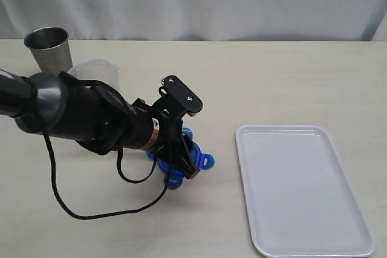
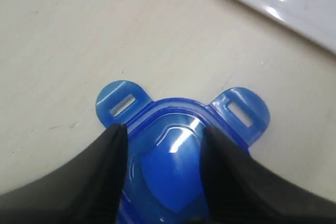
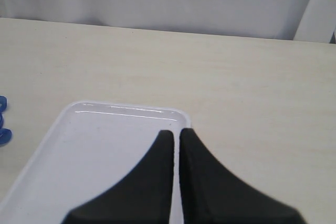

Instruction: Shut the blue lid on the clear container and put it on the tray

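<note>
The blue lid (image 2: 170, 158) lies flat on the table (image 1: 272, 83) near the tray (image 1: 302, 191), just off one long edge and not on it. The left claw (image 2: 164, 128) comes down over the lid, its dark fingers (image 2: 113, 153) part open above the raised middle, not yet pinching it. Two flaps show in the left wrist view, and the fingers cover the rest. The clear container (image 1: 100, 70) stands well apart from the tray, beyond the lid. The left arm hides its lower half, so only its open rim and upper wall show. A metal cup (image 1: 48, 46) stands farther from the tray again. The right claw (image 3: 176, 132) hangs over the tray's near end, pressed together and holding nothing; the outside camera does not catch it.
</note>
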Robot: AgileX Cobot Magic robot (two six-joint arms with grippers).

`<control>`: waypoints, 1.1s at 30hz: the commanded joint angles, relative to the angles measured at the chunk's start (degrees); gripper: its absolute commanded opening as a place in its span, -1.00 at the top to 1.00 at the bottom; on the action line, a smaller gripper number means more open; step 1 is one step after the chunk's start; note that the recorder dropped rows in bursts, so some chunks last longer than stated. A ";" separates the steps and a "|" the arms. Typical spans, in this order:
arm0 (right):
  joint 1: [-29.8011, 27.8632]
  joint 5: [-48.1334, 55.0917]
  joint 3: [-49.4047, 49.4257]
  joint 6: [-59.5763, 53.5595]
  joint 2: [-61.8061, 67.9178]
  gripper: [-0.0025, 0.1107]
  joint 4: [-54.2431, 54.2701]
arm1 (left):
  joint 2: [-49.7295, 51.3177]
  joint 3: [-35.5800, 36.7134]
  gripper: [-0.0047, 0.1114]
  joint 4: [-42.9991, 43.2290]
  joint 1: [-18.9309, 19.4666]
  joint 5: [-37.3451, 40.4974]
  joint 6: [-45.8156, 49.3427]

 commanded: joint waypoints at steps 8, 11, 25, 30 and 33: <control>0.08 -0.05 0.09 -0.15 -0.31 0.88 -0.17 | 4.32 -0.21 0.52 -0.23 -0.01 3.29 0.98; 0.08 -0.05 0.09 -0.15 -0.31 0.88 -0.17 | 4.32 -0.21 0.70 -0.23 -0.01 2.73 0.98; 0.08 -0.05 0.09 -0.15 -0.31 0.88 -0.17 | 0.31 3.34 0.92 -0.23 -0.01 1.37 3.88; 0.08 -0.05 0.09 -0.15 -0.31 0.88 -0.17 | 0.31 4.50 0.92 -0.23 -0.01 -1.87 5.02; 0.08 -0.05 0.09 -0.15 -0.31 0.88 -0.17 | 0.31 5.03 0.92 -0.23 -0.01 0.65 6.96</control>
